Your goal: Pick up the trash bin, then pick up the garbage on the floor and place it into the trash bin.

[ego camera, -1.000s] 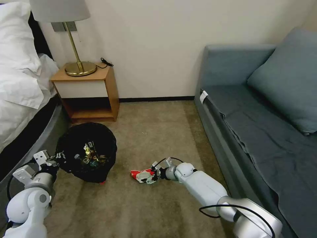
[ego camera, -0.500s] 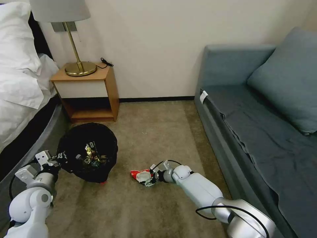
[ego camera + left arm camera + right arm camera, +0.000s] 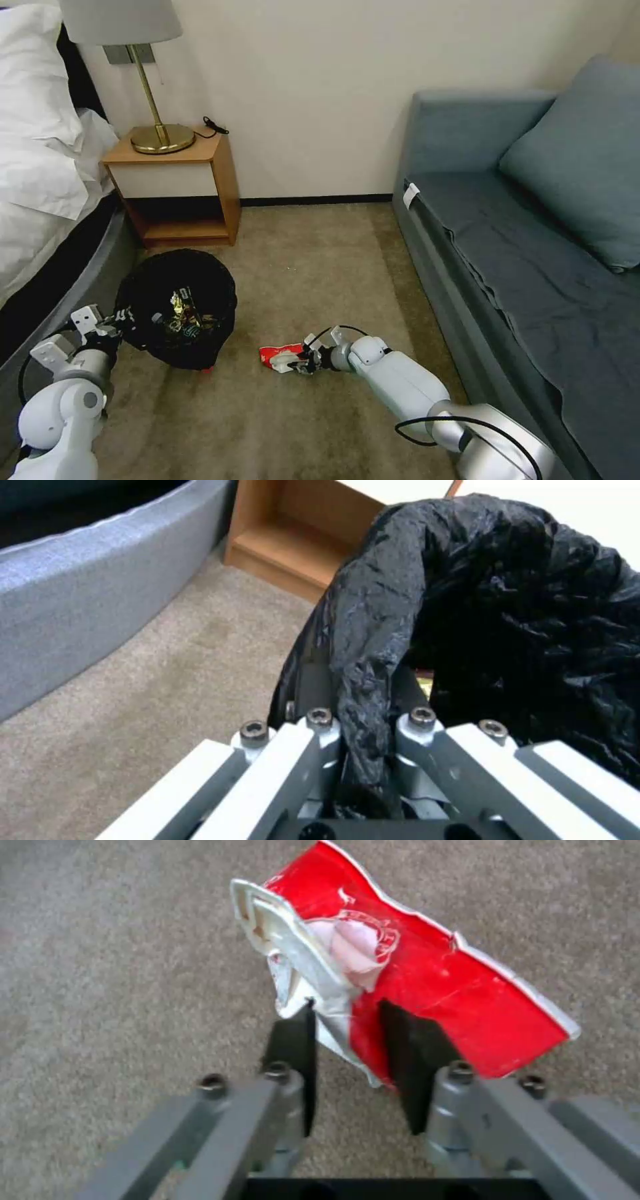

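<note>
The trash bin (image 3: 177, 307), lined with a crinkly black bag, is at the left near the bed, with a gold wrapper (image 3: 180, 301) and other litter inside. My left gripper (image 3: 117, 321) is shut on the bin's near rim; in the left wrist view the bag (image 3: 520, 605) bunches between that gripper's (image 3: 360, 690) fingers. A crumpled red-white wrapper (image 3: 275, 357), the garbage, lies on the carpet in the middle. My right gripper (image 3: 301, 363) is low at its right end. In the right wrist view the wrapper's (image 3: 433, 985) crumpled edge lies between the gripper's (image 3: 343, 1007) black pads (image 3: 293, 1040).
A wooden nightstand (image 3: 180, 187) with a brass lamp (image 3: 160, 133) stands behind the bin, against the wall. The bed (image 3: 47, 200) runs along the left and a blue-grey sofa (image 3: 533, 253) along the right. Open carpet (image 3: 313, 267) lies between them.
My right arm has sunk lower and shifted slightly left, and the red-white wrapper has moved left with it and looks flatter. The bin and the left gripper stay almost still.
</note>
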